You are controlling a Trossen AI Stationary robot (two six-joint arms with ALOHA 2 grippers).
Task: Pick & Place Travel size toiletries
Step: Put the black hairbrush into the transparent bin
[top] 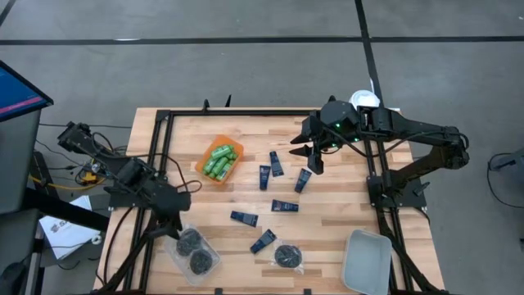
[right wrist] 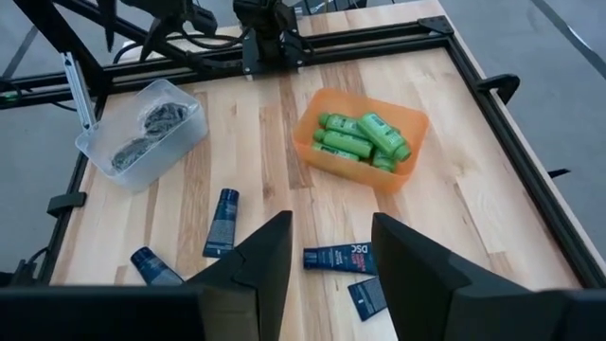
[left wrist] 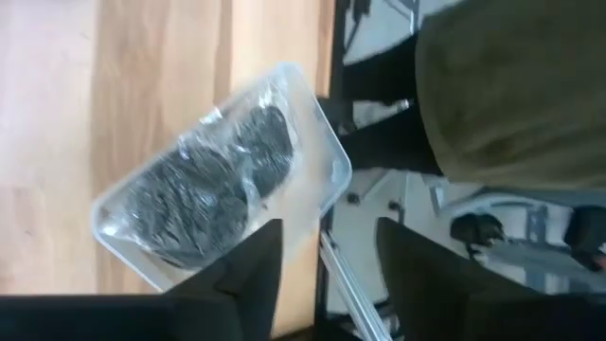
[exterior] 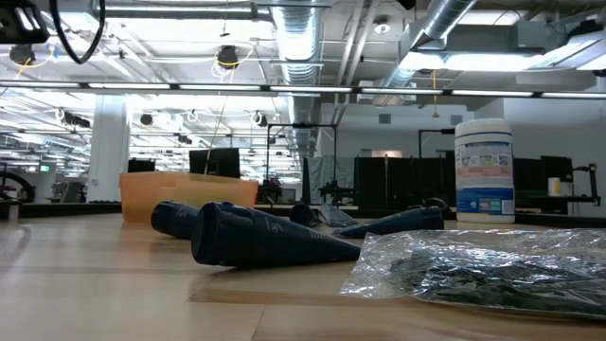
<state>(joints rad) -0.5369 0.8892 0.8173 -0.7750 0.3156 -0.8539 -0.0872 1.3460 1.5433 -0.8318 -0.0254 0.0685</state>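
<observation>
Packets of black round pieces sit nearest: two in a clear tray [top: 193, 250] by the left gripper [top: 182, 220], whose fingers stand parted and empty well above it, and one loose packet [top: 287, 256] on the table. Their film looks slippery and crinkly; pinch an edge. Navy tubes [top: 285, 206] lie scattered mid-table, flat and soft, best gripped across the body. Farther off, green bottles [top: 219, 161] fill the orange bin [top: 238, 148]. The right gripper [top: 314, 153] hangs parted, empty, over the far tubes.
</observation>
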